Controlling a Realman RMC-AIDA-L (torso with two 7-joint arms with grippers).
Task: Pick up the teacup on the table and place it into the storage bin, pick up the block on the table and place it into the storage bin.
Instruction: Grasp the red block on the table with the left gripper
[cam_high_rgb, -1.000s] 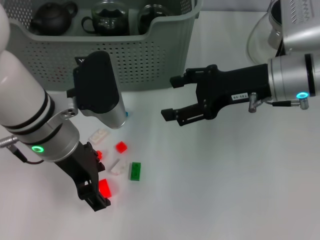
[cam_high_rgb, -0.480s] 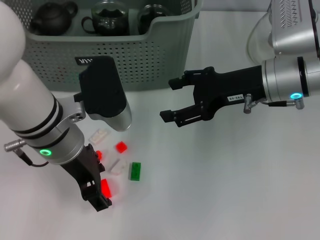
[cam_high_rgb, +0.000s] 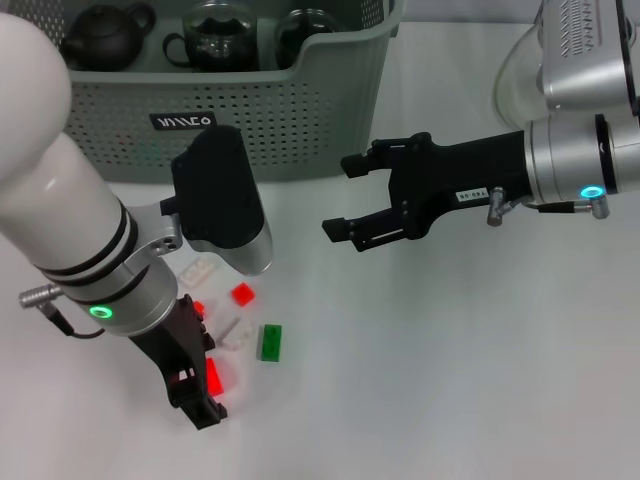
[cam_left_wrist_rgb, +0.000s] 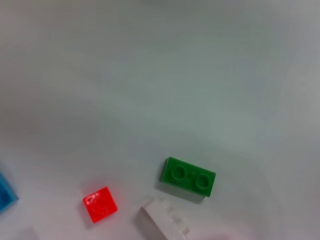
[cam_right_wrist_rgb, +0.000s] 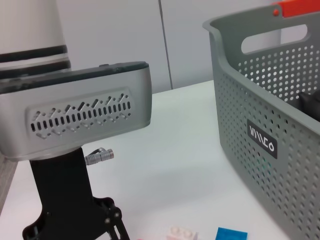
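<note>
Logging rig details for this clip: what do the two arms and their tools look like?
Both arms have silver wrist sections with a glowing ring light, green on the left and blue on the right. The left arm is white with black bands, ending in a black left tool. The right tool is black, with a small white label and a metal connector behind it.

The large grey-green perforated plastic storage bin (cam_high_rgb: 300, 120) stands at the far side of the white table, with dark teaware inside. Near it lie small plastic blocks: a green two-stud block (cam_high_rgb: 270, 342), a small red block (cam_high_rgb: 242, 294) and a white block (cam_high_rgb: 233, 333)
</note>
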